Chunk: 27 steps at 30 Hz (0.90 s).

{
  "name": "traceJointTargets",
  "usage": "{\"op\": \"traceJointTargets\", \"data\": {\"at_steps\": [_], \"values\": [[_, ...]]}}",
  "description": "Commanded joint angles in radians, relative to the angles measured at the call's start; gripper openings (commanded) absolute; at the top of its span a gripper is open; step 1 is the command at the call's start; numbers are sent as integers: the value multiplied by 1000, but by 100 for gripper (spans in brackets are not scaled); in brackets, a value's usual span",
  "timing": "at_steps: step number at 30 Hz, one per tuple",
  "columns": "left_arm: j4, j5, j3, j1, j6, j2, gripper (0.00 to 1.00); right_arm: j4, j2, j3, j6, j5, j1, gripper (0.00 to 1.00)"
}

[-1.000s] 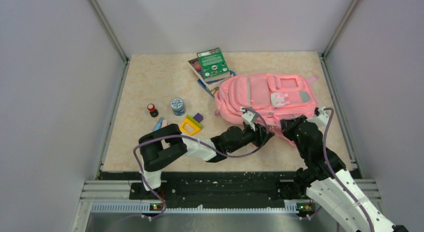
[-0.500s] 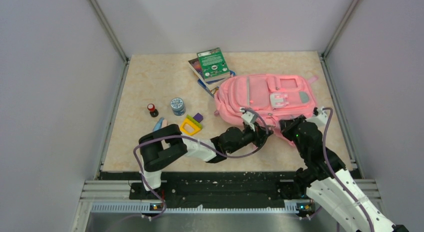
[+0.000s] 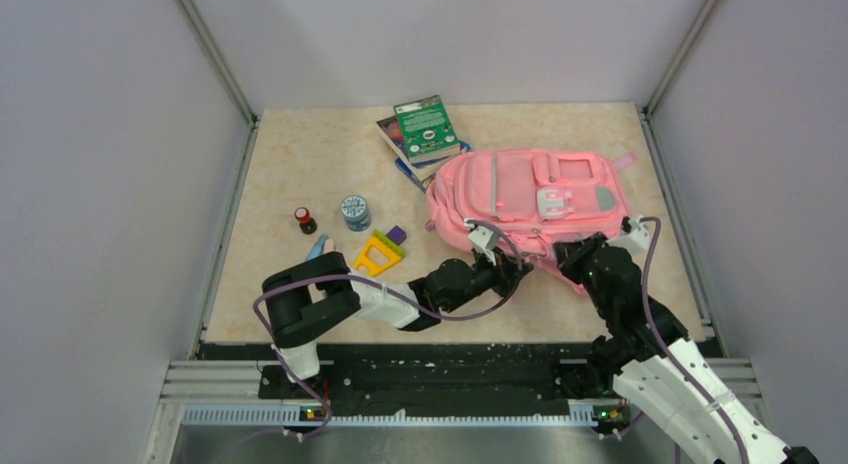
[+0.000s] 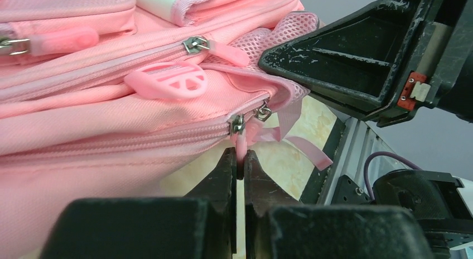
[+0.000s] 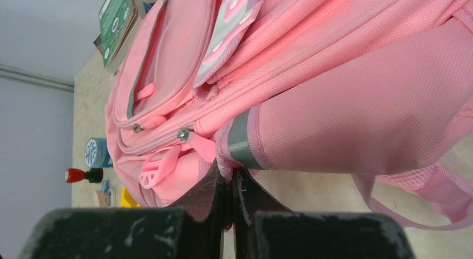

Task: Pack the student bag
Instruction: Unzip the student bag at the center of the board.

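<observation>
We see the pink student bag (image 3: 520,189) lying flat on the desk's (image 3: 300,164) right half. The left gripper (image 4: 240,163) pinches its pink zipper pull (image 4: 240,142). The right gripper (image 5: 228,174) clamps the bag's near edge.

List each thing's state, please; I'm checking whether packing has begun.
student bag: lying flat on the table, main zip looks closed.
zipper pull: pinched, not yet drawn along.
left gripper: shut on zipper pull.
right gripper: shut on student bag's edge.
books: closed, stacked, outside the bag.
</observation>
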Motion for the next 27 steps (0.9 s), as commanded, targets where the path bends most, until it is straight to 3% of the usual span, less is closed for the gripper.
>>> {"op": "traceJointTargets", "data": {"at_steps": [1,17,27], "values": [[26,-122,-62,5,-30,-104,0,67,-18,-2,-25,101,-3,0],[-151,-151,-197,10,-74,-280,0,76,-12,-48,-49,168,-3,0],[-383,-172,-210,77,-69,-364,0,61,-14,-58,-70,223,-3,0]]}}
